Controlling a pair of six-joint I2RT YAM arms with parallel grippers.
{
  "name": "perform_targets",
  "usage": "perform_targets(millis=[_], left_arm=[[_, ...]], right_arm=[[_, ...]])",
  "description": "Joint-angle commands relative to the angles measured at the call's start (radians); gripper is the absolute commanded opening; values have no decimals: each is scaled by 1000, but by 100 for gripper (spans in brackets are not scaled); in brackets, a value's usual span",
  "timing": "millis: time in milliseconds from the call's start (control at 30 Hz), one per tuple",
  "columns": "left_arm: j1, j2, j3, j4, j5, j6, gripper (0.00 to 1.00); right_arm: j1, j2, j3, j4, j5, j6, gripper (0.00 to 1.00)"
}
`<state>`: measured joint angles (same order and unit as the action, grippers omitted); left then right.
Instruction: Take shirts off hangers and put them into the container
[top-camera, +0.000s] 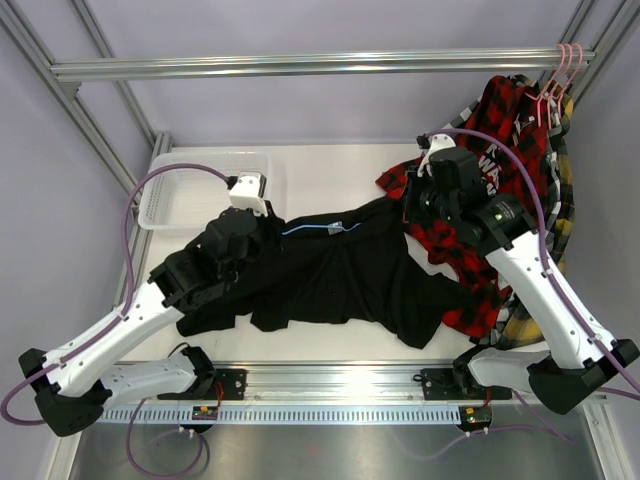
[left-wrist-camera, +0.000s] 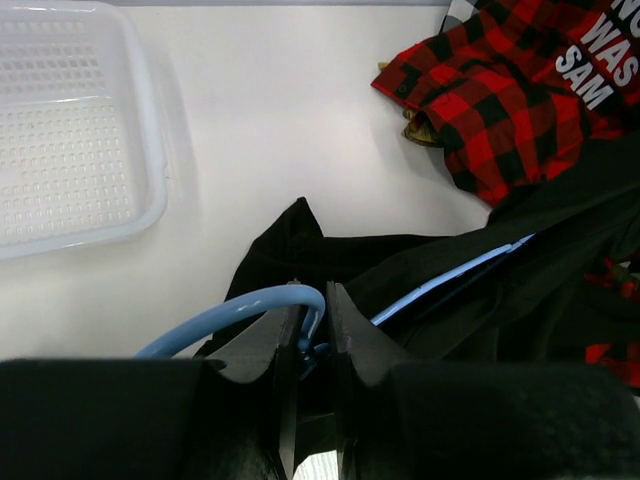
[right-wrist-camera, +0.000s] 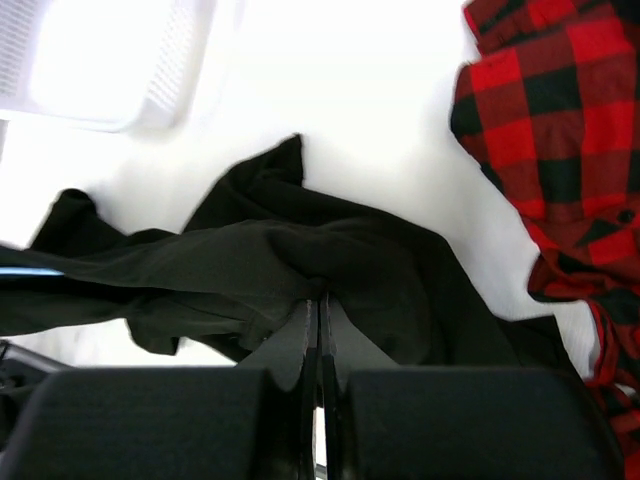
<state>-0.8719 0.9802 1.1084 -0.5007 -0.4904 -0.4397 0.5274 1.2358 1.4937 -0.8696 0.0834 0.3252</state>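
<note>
beside the container (left-wrist-camera: 152, 140), the black shirt (top-camera: 335, 280) lay spread. the left gripper (left-wrist-camera: 312, 300), nearly closed, pinched the blue hanger (left-wrist-camera: 225, 313) by its hook; the right gripper (right-wrist-camera: 320, 300), farther from the container, was clamped on shirt cloth. sliding the hanger out slowly, cloth anchored, looked wisest.

Bare tabletop (top-camera: 330, 175) runs along the far edge between the container (top-camera: 185, 195) in the far left corner and the red plaid shirt (top-camera: 470, 250) on the right. The black shirt (top-camera: 340, 280), a blue hanger (top-camera: 310, 229) inside it, covers the middle between left arm (top-camera: 120, 325) and right arm (top-camera: 545, 290). A rail (top-camera: 300, 67) spans overhead at the far edge, with pink hangers (top-camera: 560, 65) and the yellow plaid shirt (top-camera: 566, 190) crowding the far right corner
</note>
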Motion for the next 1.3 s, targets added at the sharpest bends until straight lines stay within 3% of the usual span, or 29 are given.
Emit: perform_targets(millis=[0,467,733,867,1267], left_arm=[[10,21,7,11,24,53,0],[10,-51,33,40,-57,61,0],[10,-95,8,77,165,176,0],[10,-81,25,12,154,180,0],[10,-143,-28,67,204,188,0]], right_arm=[[-18,11,79,-23,-37,-40,0],[-18,17,-113,12,15,-57,0],[-26,45,-145,32,18,-57,0],[-26,27,-96,27,24,-63,0],[-27,50,-33,3,30,-77,0]])
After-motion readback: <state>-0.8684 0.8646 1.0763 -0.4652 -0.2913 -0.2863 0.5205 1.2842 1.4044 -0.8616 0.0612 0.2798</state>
